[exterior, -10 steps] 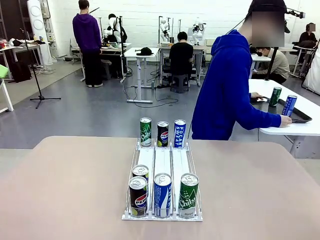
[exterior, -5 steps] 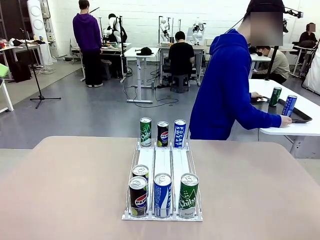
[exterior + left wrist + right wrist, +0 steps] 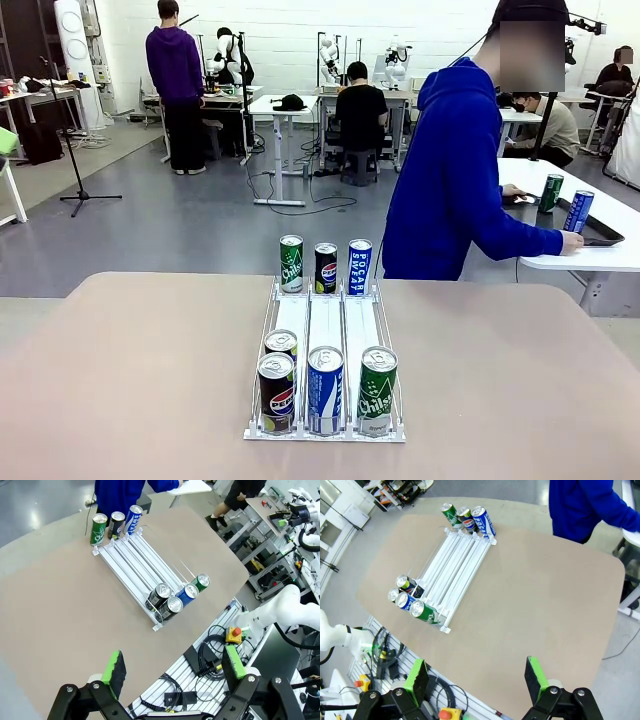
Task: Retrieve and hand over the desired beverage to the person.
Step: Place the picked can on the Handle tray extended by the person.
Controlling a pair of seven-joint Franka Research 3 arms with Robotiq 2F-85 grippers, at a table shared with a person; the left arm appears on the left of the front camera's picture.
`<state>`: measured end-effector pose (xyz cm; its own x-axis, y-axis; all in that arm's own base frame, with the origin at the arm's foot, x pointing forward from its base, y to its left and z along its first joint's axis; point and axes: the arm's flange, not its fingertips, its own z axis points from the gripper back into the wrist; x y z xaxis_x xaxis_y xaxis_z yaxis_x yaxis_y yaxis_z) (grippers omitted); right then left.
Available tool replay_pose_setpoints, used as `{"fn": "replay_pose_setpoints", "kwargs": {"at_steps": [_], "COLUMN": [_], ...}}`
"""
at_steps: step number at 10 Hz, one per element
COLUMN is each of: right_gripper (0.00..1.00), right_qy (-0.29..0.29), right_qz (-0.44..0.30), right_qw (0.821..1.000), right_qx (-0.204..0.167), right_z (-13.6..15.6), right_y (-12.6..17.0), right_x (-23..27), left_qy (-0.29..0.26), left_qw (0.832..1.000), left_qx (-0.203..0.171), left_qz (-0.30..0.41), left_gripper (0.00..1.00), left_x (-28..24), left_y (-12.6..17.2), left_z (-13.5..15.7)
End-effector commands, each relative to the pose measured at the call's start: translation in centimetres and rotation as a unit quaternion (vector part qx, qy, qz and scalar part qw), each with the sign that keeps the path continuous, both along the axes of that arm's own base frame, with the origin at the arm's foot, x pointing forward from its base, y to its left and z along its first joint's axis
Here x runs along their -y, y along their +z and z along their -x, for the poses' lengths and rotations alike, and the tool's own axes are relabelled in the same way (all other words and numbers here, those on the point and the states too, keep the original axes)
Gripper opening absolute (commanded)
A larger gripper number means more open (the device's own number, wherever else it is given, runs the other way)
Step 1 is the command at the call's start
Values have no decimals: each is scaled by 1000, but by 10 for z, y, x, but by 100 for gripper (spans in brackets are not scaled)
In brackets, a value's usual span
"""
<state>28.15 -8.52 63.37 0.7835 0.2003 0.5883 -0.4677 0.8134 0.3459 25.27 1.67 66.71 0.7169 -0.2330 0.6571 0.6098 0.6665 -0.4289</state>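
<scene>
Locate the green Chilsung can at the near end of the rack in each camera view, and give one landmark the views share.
Front view: the green can stands at the rack's near right corner, low centre.
Left wrist view: the same can is right of centre, the rightmost of the near cluster.
Right wrist view: it is left of centre, the lowest can of the cluster.
Shared landmark: the white rack, with three cans standing past its far end.

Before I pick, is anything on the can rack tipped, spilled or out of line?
Nothing spilled or tipped. One oddity: the rack holds four cans at its near end, with a second can queued behind the Pepsi can in the left lane. The person is turned toward the side table.
</scene>
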Motion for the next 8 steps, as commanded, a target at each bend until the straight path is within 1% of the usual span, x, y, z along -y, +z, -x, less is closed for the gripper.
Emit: {"fn": "replay_pose_setpoints", "kwargs": {"at_steps": [1,8], "right_gripper": [100,100], "right_qy": [4,4], "right_qz": [-3,-3], "right_qw": [1000,1000], "right_qx": [-1,-1], "right_z": [0,0], "right_y": [-1,-1], "right_x": [0,0], "left_qy": [-8,-8], "left_qw": [1000,1000], "left_qx": [5,5], "left_qz": [3,3], "left_gripper": [100,100], "left_x": [0,0], "left_y": [0,0], "left_z": [-1,-1]}}
